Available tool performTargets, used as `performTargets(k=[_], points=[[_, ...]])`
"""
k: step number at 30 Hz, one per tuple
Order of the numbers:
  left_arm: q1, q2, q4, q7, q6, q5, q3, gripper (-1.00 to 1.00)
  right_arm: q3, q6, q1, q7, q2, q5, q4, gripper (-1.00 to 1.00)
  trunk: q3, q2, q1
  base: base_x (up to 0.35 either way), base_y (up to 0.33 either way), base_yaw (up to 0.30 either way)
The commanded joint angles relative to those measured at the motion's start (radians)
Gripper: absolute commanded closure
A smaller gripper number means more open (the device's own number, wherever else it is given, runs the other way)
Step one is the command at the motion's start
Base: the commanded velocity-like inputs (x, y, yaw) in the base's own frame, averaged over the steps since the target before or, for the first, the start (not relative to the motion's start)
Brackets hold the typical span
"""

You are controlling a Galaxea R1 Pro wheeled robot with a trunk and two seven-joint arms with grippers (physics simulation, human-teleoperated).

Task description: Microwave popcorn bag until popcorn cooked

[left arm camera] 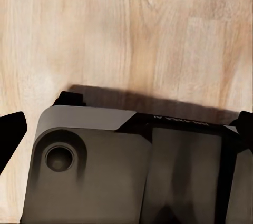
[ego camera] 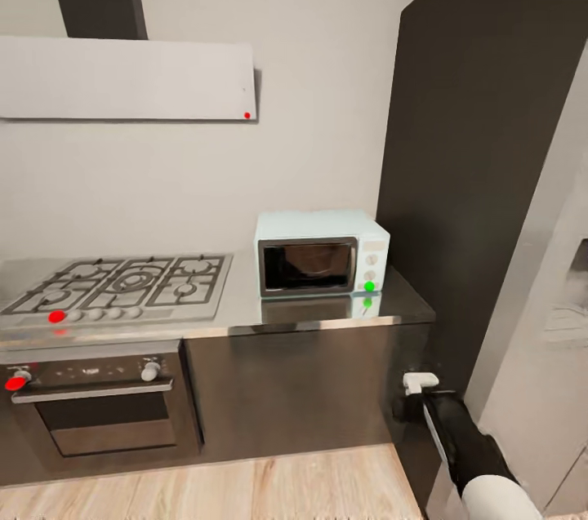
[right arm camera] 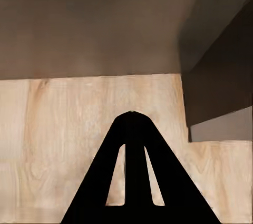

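The pale blue-white microwave (ego camera: 320, 252) stands on the grey steel countertop (ego camera: 245, 309) with its dark glass door closed. A green light (ego camera: 369, 286) glows on its knob panel. Behind the dark glass I cannot make out the popcorn bag or the popcorn. My right arm (ego camera: 461, 442) hangs low beside the cabinet's right end. The right gripper (right arm camera: 130, 116) is shut with its fingers meeting at the tip and nothing between them, over the wooden floor. The left gripper's fingers (left arm camera: 10, 129) show far apart at the frame's edges, open, above the robot's own base (left arm camera: 132, 171).
A gas hob (ego camera: 122, 283) with a red-marked knob lies left of the microwave, over a built-in oven (ego camera: 98, 410). An extractor hood (ego camera: 122, 79) hangs on the wall. A tall dark panel (ego camera: 482, 177) and a pale unit (ego camera: 555, 357) close in the right side.
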Motion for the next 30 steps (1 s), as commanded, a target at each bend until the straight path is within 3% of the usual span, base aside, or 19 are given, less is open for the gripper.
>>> performTargets(k=[1,5,8,9,12,18,22,24,25,30], points=[[-0.001,0.0,0.001,-0.001,-0.004,0.009,-0.008,-1.0,-0.003,-0.059,-0.001,-0.002,0.0,0.035,0.109,1.0,-0.001,-0.001,-0.001,-0.24,0.0,0.0],[-0.001,0.0,0.001,-0.001,-0.004,0.01,-0.008,-1.0,-0.005,-0.28,-0.001,-0.098,-0.011,0.069,0.505,1.0,-0.001,-0.001,-0.001,-0.061,0.0,0.0],[-0.001,0.001,0.001,-0.001,-0.004,0.011,-0.008,-1.0,-0.005,-0.434,0.005,-0.158,-0.029,0.07,0.739,1.0,-0.001,-0.001,-0.001,-0.006,0.0,0.0],[-0.001,0.001,0.001,-0.001,-0.004,0.011,-0.008,-1.0,-0.005,-0.463,0.006,-0.166,-0.04,0.069,0.767,1.0,-0.001,-0.001,-0.001,-0.002,0.0,0.0],[-0.001,0.001,0.001,-0.001,-0.004,0.011,-0.008,-1.0,-0.005,-0.525,0.013,-0.178,-0.061,0.064,0.811,1.0,-0.001,-0.001,-0.001,0.0,0.0,0.0],[-0.001,0.002,0.002,-0.001,-0.003,0.013,-0.008,-1.0,-0.012,-0.634,0.194,-0.183,-0.068,0.049,0.816,1.0,-0.001,-0.001,-0.001,0.0,0.0,0.0],[-0.001,0.001,0.003,0.0,-0.003,0.013,-0.008,-1.0,-0.012,-0.665,0.297,-0.183,-0.091,-0.07,0.816,1.0,-0.001,-0.001,-0.001,0.0,0.0,0.0],[-0.001,0.002,0.003,0.0,-0.003,0.013,-0.008,-1.0,-0.012,-0.674,0.331,-0.183,-0.097,-0.081,0.816,1.0,-0.001,-0.001,-0.001,0.0,0.0,0.0],[-0.001,0.042,-0.008,0.001,-0.003,-0.008,-0.017,-1.0,-0.011,-0.73,0.413,-0.187,-0.081,-0.114,0.805,1.0,-0.001,-0.001,-0.001,0.0,0.0,0.0],[-0.001,0.043,-0.008,0.001,-0.003,-0.004,-0.018,-1.0,-0.011,-0.73,0.413,-0.187,-0.081,-0.114,0.805,1.0,-0.001,-0.001,-0.001,0.0,0.0,0.0]])
